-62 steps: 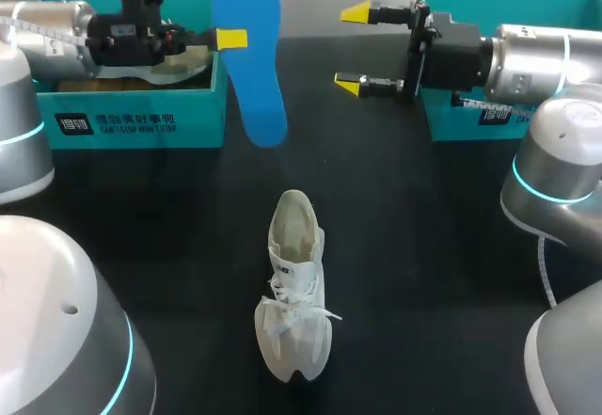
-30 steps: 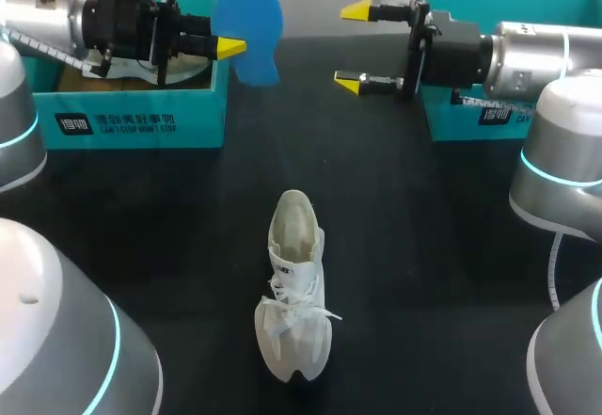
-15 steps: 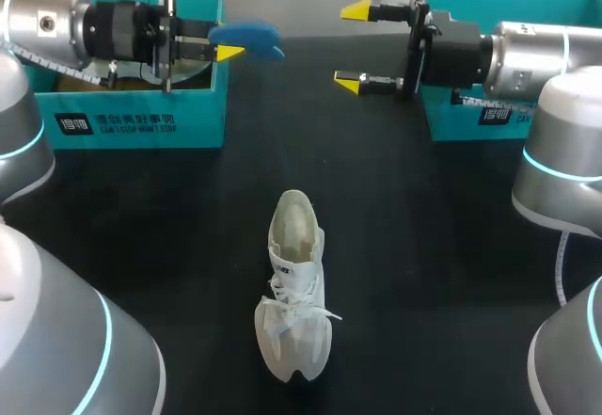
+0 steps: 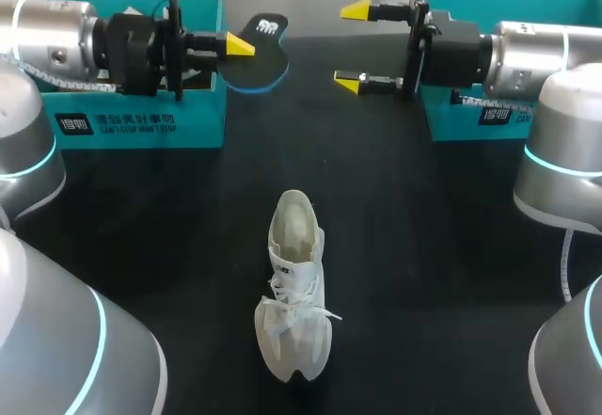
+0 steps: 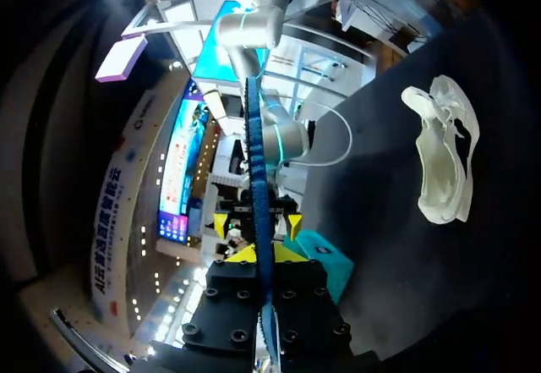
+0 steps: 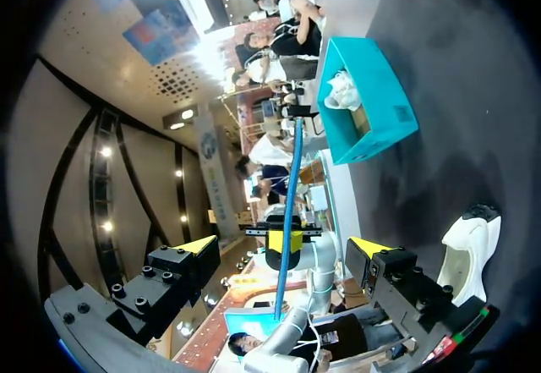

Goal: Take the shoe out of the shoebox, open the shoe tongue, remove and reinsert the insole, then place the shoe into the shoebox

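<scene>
Left gripper (image 4: pixel 235 46) is staying clamped on the middle of one side of the insole (image 4: pixel 259 65) and rolling at the wrist. The insole, which was hanging upright with its blue face showing two seconds ago, is now held in the air with its dark face showing, just beside the left teal shoebox (image 4: pixel 141 119). Right gripper (image 4: pixel 353 46) is waiting wide open and empty, unmoved. White sneaker (image 4: pixel 293 288) is standing untouched on the table (image 4: pixel 423 246), well apart, so removal looks done and reinsertion is likely coming next.
</scene>
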